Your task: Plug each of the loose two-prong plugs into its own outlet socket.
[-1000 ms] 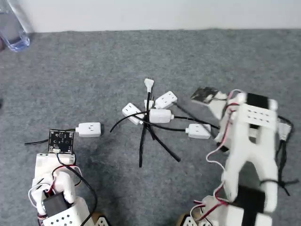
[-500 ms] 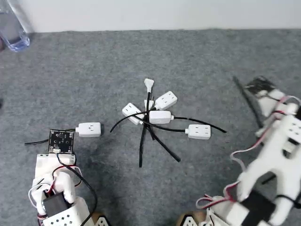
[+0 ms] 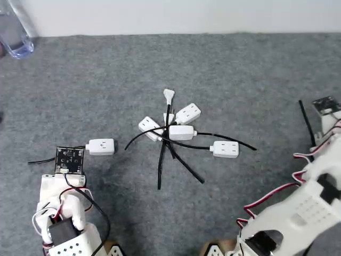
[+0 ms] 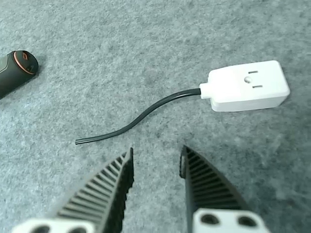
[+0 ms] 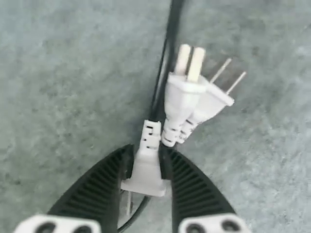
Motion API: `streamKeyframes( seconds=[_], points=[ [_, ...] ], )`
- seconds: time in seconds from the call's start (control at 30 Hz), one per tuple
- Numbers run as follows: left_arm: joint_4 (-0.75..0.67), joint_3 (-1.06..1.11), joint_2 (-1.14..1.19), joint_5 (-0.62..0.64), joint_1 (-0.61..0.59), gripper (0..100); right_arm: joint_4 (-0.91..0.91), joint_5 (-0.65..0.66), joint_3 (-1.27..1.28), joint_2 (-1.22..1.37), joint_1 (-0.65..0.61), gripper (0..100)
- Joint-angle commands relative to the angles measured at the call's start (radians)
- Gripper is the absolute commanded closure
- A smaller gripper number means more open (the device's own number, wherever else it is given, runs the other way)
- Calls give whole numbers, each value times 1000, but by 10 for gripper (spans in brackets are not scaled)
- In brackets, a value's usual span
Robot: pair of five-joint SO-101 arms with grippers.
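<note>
Grey felt carpet (image 3: 106,69) bears a tangle of white sockets and black cords (image 3: 173,132); well right of it the right gripper (image 5: 146,151) clamps a white plastic plug (image 5: 145,170), blurred prongs perhaps facing the wrist. Left of it the left gripper (image 4: 155,158) gapes near a lone white socket (image 4: 245,85).

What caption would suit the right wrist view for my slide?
Right claw shut on a white plug, two more two-prong plugs beyond it beside a black cord on grey carpet.

Sockets (image 3: 181,132) and cords (image 3: 161,165) lie bunched at the middle of the table (image 3: 256,74). A lone socket (image 3: 225,149) lies right of the bunch, a second socket (image 3: 100,146) well left, just ahead of the left gripper (image 4: 156,151). Far right, a plug (image 5: 145,170) sits between the jaws of the right gripper (image 5: 146,151).
</note>
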Motion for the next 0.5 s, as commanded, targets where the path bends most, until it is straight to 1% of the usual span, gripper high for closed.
streamKeyframes(
  seconds=[0.0,0.1,0.17,0.2,0.33,0.47],
  points=[
    [6,-5,-15,-9,-2,849,102,-20,-158,15,7,756],
    [6,-5,-15,-9,-2,849,170,-20,-224,15,12,548],
    [6,-5,-15,-9,-2,849,209,-20,-265,15,12,466],
    [6,-5,-15,-9,-2,849,228,-20,-282,15,13,451],
    [6,-5,-15,-9,-2,849,245,-17,-296,38,25,450],
    [6,-5,-15,-9,-2,849,232,-15,-302,133,21,450]
  ],
)
